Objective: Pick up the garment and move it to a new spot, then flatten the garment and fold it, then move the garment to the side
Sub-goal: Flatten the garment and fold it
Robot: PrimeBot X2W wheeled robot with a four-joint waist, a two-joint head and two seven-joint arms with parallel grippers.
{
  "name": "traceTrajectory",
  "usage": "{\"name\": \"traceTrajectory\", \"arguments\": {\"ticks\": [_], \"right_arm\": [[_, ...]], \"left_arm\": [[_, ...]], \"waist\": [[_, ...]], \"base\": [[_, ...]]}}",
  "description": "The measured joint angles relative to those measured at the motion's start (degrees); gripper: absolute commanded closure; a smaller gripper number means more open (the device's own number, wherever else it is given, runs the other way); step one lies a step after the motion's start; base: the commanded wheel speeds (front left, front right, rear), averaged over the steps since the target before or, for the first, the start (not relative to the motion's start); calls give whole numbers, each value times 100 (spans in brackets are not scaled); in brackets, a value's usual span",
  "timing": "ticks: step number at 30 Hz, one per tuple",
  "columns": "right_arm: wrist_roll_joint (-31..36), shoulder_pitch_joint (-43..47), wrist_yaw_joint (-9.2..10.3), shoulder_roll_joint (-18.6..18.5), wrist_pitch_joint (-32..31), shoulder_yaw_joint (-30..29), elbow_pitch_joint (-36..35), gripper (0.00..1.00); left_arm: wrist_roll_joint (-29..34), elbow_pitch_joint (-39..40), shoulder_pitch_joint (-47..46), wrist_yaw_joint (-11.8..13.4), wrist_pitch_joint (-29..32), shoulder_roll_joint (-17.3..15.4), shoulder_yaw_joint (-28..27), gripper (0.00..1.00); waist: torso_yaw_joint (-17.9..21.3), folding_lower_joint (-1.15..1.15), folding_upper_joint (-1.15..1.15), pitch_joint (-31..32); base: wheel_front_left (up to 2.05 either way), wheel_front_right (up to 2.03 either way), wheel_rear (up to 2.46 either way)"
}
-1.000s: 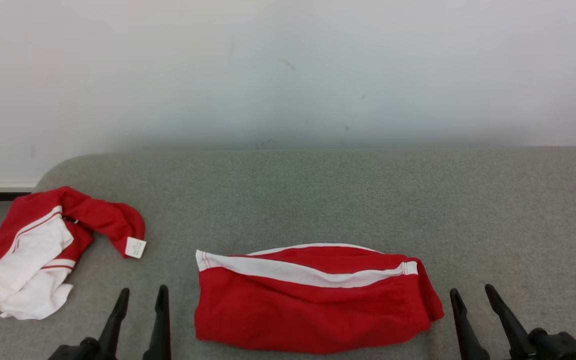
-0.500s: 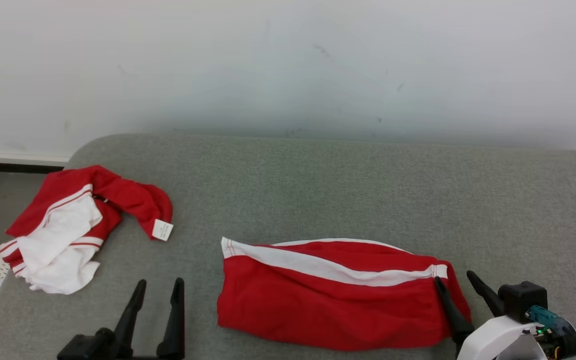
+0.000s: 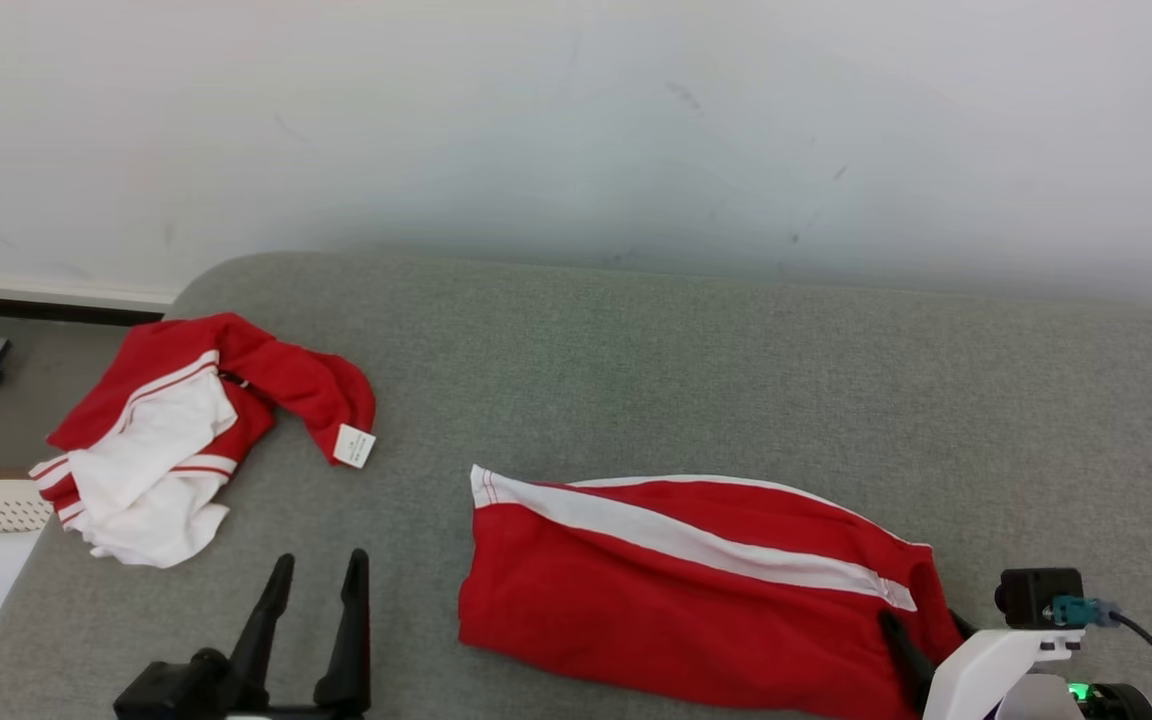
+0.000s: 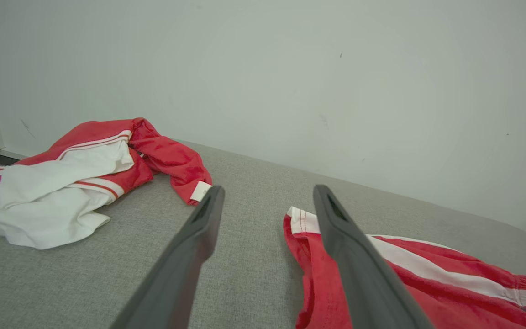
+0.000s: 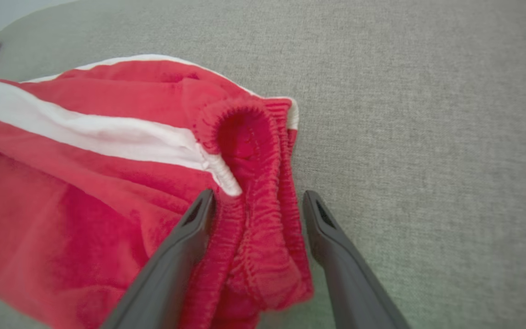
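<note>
At the desk's [image 3: 636, 350] near edge, the right tool [image 5: 258, 196] stands wide, its fingers astride the waistband end [image 5: 263, 183] of the folded red garment [image 3: 676, 610]. To the garment's left, the left tool [image 3: 320, 560] gapes wide and empty. Toward the far left corner lies a crumpled red-and-white top [image 3: 186, 430].

The print on the white label [image 3: 354, 446] of the crumpled garment [image 3: 166, 430] is too small to read. In the head view, the end of the folded garment [image 3: 676, 590] and the pale forearm [image 3: 986, 660] hide much of the right gripper [image 3: 926, 632]. The right wrist view's left edge crops that garment.
</note>
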State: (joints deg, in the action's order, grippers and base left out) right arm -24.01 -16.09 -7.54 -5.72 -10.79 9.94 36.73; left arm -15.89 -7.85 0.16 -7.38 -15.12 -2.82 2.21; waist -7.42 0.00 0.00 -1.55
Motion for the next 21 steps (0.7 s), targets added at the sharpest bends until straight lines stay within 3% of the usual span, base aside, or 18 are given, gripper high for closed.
{"name": "traceTrajectory", "arguments": {"ticks": [7,8,9,11,12,13,21], "right_arm": [[-602,-314,0,-65,-808,118,289,0],[-747,-353,0,-96,-911,158,285,4],[-845,-378,0,-130,-984,201,270,46],[-1043,-421,10,-210,-1143,300,223,85],[-1162,-439,12,-235,-1199,338,187,85],[-1250,-444,12,-244,-1210,365,156,100],[-1925,-474,8,-495,-1335,460,-181,100]], "left_arm": [[0,-29,-36,0,0,0,30,0],[0,-35,-44,0,0,0,34,0],[-3,-42,-56,0,0,0,43,0],[-22,-53,-83,0,0,1,54,0],[-24,-58,-85,0,0,0,62,0],[-27,-67,-85,0,0,1,66,0],[-48,-113,-65,-1,0,0,74,0]], "waist": [[-68,0,0,-67],[-77,0,0,-80],[-87,0,0,-92],[-104,0,0,-103],[-108,0,0,-103],[-109,0,0,-101],[-45,0,0,-9]], "base": [[0,0,0],[0,0,0],[0,0,0],[0,0,0],[0,0,0],[0,0,0],[0,0,0]]}}
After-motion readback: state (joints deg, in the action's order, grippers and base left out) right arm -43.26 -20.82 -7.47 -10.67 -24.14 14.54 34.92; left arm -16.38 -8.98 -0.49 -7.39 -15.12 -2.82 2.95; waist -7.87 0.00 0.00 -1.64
